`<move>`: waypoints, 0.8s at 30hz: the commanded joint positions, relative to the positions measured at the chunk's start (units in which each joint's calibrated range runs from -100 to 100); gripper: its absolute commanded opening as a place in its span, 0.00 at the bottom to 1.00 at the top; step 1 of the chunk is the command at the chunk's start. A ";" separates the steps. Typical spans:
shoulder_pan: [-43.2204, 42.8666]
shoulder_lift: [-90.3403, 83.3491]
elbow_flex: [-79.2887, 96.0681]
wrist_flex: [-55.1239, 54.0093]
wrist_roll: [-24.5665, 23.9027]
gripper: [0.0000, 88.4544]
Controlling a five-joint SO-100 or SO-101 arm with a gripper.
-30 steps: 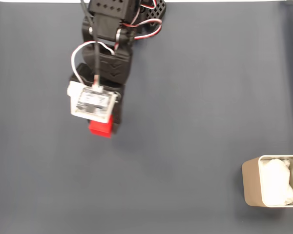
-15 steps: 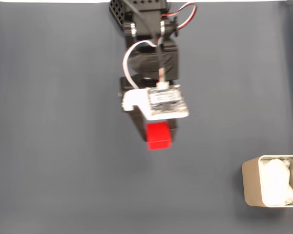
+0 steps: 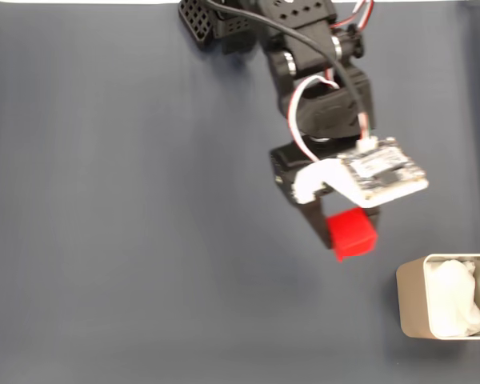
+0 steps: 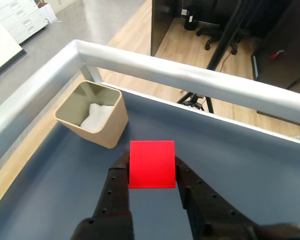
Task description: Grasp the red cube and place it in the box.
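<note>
gripper [image 4: 151,167] clamped on 2 flat sides of red cube [image 4: 151,164] | cube looks light, rigid, matte, non-slippery | box [image 4: 92,113] near

Black plastic arm [image 3: 320,88] here, perforated base housing up top, red, white and black cables looping off it, a white camera board [image 3: 380,172] mounted near the black, hole-dotted end effector [image 4: 152,172].

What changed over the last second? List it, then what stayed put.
In the fixed view the arm swung from left to right across the mat, carrying the red cube clamped in the pincer toward the box. Nothing was picked up or released. The box and its white paper lining stayed at the lower right.
</note>
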 commanded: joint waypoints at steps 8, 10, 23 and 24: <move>-5.45 7.27 -14.33 1.04 -1.37 0.00; -6.02 9.35 -16.97 1.29 -1.71 0.00; -7.58 23.04 -33.40 1.45 -2.20 0.00; -7.58 23.99 -34.58 1.45 -2.20 0.00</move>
